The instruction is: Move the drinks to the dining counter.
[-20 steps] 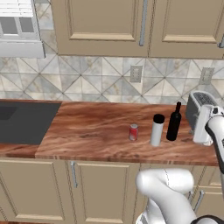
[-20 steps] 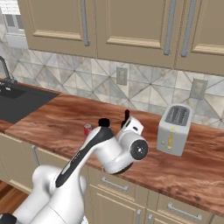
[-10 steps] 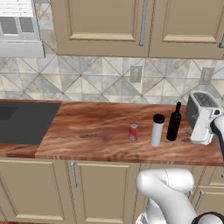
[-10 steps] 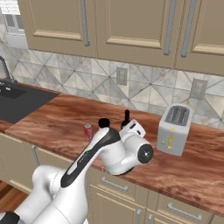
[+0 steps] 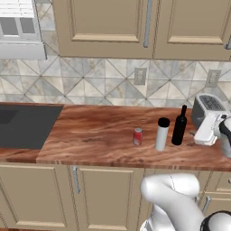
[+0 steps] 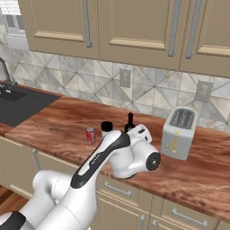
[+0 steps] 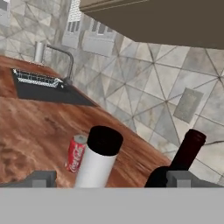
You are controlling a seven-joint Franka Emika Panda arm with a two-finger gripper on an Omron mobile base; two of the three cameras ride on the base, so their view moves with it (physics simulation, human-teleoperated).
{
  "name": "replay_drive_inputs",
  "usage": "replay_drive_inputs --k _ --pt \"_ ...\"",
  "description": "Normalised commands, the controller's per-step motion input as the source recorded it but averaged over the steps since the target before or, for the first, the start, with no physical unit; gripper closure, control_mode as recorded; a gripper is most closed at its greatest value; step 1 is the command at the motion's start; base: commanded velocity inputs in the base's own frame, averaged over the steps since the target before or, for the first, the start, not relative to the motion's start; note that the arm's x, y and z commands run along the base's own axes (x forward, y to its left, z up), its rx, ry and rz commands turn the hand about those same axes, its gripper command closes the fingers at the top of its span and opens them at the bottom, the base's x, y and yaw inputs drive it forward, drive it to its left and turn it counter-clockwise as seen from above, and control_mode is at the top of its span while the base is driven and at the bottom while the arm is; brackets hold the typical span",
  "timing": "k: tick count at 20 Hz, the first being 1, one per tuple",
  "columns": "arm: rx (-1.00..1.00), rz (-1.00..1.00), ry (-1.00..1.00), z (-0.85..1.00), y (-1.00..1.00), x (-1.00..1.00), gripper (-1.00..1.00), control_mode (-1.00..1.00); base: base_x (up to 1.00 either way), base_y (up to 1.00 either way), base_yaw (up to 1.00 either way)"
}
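Note:
Three drinks stand together on the wood counter: a short red can (image 5: pixel 138 136) (image 6: pixel 90 134) (image 7: pixel 76 153), a tall pale-grey cylinder with a black cap (image 5: pixel 161 134) (image 6: pixel 107 127) (image 7: pixel 98 157) and a slim black bottle (image 5: pixel 179 126) (image 6: pixel 130 121) (image 7: pixel 183 157). My gripper (image 7: pixel 111 179) is open and holds nothing, its fingertips (image 7: pixel 41 179) wide apart. The hand (image 5: pixel 208 129) hovers just right of the bottle, in front of the toaster, and looks sideways along the row of drinks. It touches none of them. The dining counter is out of view.
A silver toaster (image 5: pixel 206 109) (image 6: pixel 179 132) stands right beside the hand against the tiled wall. A dark sink (image 5: pixel 22 124) with a faucet (image 7: pixel 65 61) lies at the counter's left end. Upper cabinets hang overhead. My own arm (image 6: pixel 121 157) hides the lower parts of the cylinder and bottle.
The arm's elbow has swung slightly right and lower in the right base view. The hand has stayed by the toaster, the jaws have stayed open, and the drinks have not moved.

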Motion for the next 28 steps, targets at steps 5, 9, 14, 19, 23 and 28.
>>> replay_drive_inputs --k 5,9,14,19,23,28 --pt "0.07 -0.11 0.04 0.0 -0.01 0.39 -1.0 -1.0 0.0 0.0 0.0" --pt "0.05 -0.08 0.05 0.0 -0.15 0.38 -1.0 -1.0 0.0 0.0 0.0" --pt "0.08 -0.04 0.04 0.0 -0.24 0.37 -1.0 -1.0 0.0 0.0 0.0" --pt "0.1 -0.02 0.02 0.0 -0.11 0.36 -1.0 -1.0 0.0 0.0 0.0" --pt "0.11 -0.02 0.01 0.0 0.0 0.37 -1.0 -1.0 0.0 0.0 0.0" --pt "0.05 -0.01 0.0 0.0 0.0 0.3 -1.0 -1.0 0.0 0.0 0.0"
